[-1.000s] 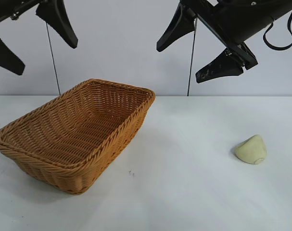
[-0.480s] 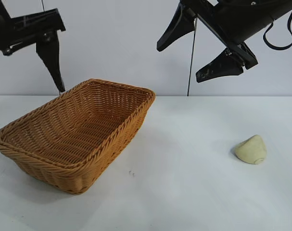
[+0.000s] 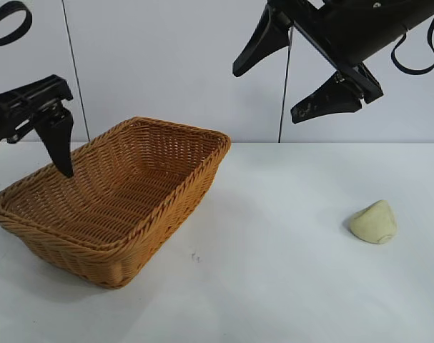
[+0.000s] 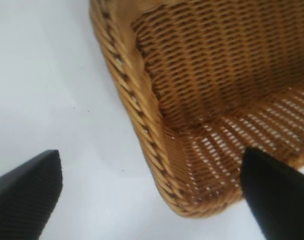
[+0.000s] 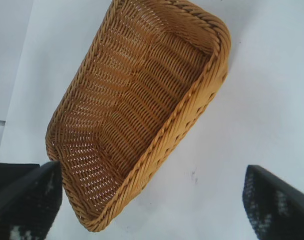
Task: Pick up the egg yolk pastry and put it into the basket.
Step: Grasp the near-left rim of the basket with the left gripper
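Starting point only: egg yolk pastry (image 3: 373, 222) sits on table (image 3: 288, 286) at right, well apart from the empty basket (image 3: 116, 196). Your left tool (image 3: 48, 132) and right tool (image 3: 295, 68) both gape, holding nothing; everything's left.

The left gripper (image 3: 31, 136) is coming down along the left edge of the exterior frame, from the top left corner toward the basket (image 3: 116, 196). It is also rolling as it sinks: its fingers (image 3: 59, 146), earlier spread side by side across the top corner, are now turning to point straight down, one in front of the other. The nearer fingertip is now overlapping the basket's far left rim, jaws wide apart.
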`<state>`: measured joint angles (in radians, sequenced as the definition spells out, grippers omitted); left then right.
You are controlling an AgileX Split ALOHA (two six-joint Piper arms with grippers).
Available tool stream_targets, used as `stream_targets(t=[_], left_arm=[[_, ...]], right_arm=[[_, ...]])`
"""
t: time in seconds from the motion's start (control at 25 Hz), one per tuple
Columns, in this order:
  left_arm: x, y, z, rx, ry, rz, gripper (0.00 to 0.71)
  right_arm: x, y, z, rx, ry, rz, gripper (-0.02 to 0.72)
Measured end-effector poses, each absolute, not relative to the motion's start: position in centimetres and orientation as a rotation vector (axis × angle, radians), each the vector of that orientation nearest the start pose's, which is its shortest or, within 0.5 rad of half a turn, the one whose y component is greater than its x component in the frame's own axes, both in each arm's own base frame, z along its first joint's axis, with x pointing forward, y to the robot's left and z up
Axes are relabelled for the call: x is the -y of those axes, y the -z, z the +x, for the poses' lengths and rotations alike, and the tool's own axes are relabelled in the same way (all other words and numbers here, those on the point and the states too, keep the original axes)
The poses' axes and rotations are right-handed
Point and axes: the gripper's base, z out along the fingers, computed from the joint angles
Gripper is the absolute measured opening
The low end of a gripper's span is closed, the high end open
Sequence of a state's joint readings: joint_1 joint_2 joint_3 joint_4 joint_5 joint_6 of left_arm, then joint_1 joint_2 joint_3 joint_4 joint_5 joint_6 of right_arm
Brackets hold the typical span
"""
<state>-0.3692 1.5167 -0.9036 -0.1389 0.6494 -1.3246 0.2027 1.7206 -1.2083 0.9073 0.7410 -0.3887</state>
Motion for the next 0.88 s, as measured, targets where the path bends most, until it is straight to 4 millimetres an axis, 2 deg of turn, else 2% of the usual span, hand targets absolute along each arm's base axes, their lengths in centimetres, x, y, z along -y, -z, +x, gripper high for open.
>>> stream_targets(t=[0.28, 0.64, 0.76, 0.88], left_arm=[[11.6, -18.8, 27.3, -2.554, 0.476, -1.536, 0.692], [11.6, -13.2, 29.9, -2.536, 0.447, -1.570, 0.692], [11.0, -12.6, 30.1, -2.537, 0.450, -1.602, 0.682], [10.7, -12.6, 30.3, -2.528, 0.461, -1.606, 0.626]], right_arm=[[-12.1, -25.1, 34.6, -2.546, -0.933, -0.029, 0.697], [-12.1, -25.1, 34.6, -2.546, -0.933, -0.029, 0.697], [-12.1, -25.1, 34.6, -2.546, -0.933, -0.029, 0.697], [-12.1, -25.1, 34.6, -2.546, -0.933, -0.029, 0.697]])
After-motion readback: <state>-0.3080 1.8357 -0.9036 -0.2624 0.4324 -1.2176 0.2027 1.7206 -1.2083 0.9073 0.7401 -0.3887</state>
